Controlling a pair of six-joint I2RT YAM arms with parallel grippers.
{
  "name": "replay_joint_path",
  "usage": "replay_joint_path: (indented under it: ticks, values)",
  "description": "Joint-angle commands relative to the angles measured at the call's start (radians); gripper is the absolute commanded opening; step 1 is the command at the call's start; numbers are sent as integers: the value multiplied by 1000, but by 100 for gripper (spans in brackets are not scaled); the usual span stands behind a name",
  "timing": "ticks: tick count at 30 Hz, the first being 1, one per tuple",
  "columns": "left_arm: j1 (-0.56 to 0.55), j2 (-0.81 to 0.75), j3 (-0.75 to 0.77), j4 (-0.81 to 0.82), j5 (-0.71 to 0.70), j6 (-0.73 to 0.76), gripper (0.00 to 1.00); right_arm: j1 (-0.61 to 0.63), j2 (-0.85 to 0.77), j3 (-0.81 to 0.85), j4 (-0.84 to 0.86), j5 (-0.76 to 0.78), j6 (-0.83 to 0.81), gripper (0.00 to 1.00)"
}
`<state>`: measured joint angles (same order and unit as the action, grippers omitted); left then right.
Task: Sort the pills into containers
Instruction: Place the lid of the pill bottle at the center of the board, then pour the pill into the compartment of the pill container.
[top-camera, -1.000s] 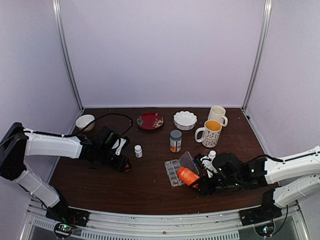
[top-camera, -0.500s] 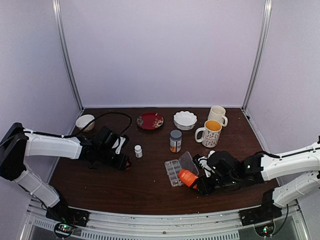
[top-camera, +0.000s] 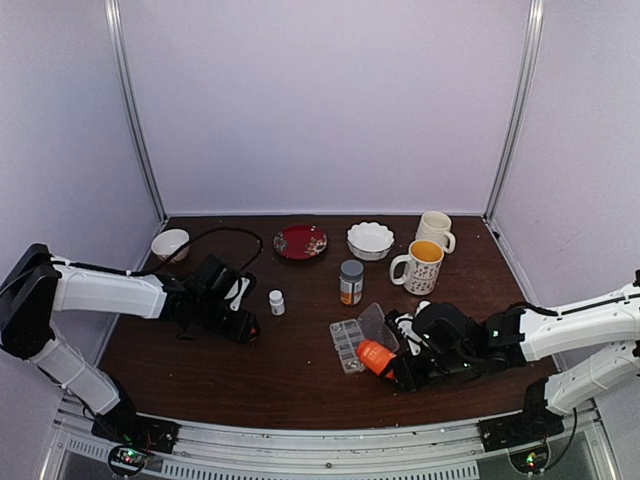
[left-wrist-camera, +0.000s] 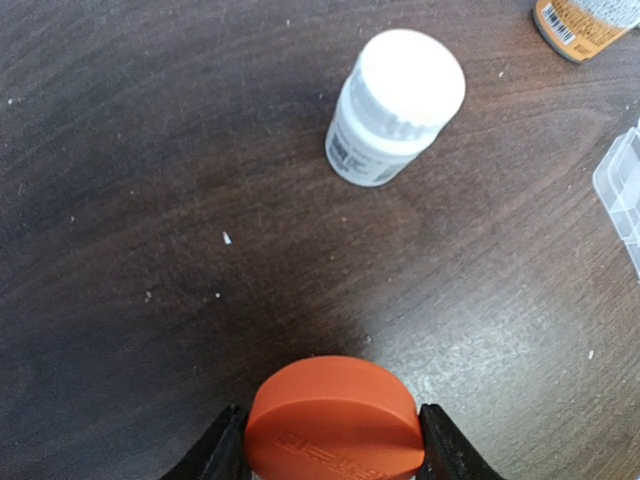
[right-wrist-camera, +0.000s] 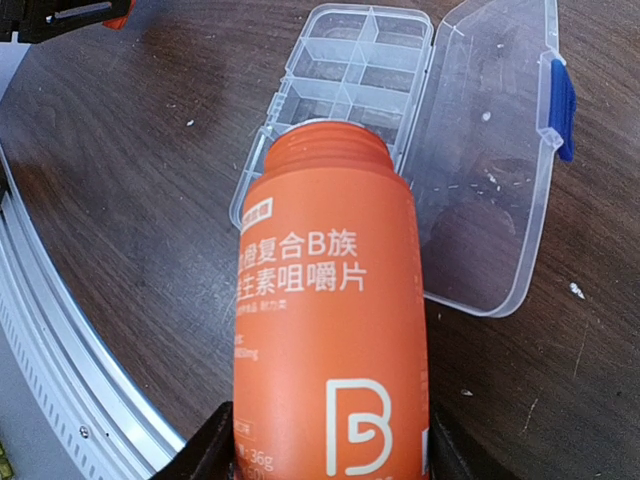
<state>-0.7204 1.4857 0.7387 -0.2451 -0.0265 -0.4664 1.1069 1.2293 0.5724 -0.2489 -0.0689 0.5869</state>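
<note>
Your right hand (right-wrist-camera: 325, 455) clamps the uncapped orange bottle (right-wrist-camera: 325, 300) tipped toward the open organizer compartments (right-wrist-camera: 340, 75), your left hand (left-wrist-camera: 332, 455) pinches an orange cap (left-wrist-camera: 332, 415), and every compartment looks empty, so all the sorting lies ahead.

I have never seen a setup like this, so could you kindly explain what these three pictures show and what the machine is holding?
These are two robot arms bolted to a table, each ending in a two-finger gripper. The wide picture comes from a fixed camera above and behind them; the other two from cameras on the wrists. The left gripper clamps an orange cap. The right gripper holds the uncapped orange bottle, mouth tilted toward an open clear organizer box. Also on the table: a small white bottle, a grey-lidded jar, a red plate, a scalloped white bowl, a small bowl, a patterned mug and a plain mug. I see no pills.
</note>
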Motion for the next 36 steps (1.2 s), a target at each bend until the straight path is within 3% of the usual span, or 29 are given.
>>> replay_joint_path:
  ticks: [1, 3, 9, 15, 21, 28, 36]
  values:
    - [3, 34, 26, -10, -1, 6, 0, 6, -17, 32, 3, 17, -2, 0]
    - [3, 46, 36, -26, -1, 9, 3, 6, -20, 27, 11, 26, 3, 0]
    - [-17, 25, 41, -45, -16, 12, 58, 9, -8, 51, -8, 11, 2, 0]
    - [-59, -23, 108, -125, -74, 29, 78, 12, -2, 47, -7, 16, -4, 0]
    - [-93, -59, 169, -184, -102, 40, 82, 13, 11, 61, -29, 20, -11, 0]
    - [-128, -57, 210, -115, -63, 63, 82, 14, 7, 64, -28, 27, -8, 0]
    - [-140, 77, 326, -71, -11, 101, 79, 14, -7, 53, -1, 31, -7, 0]
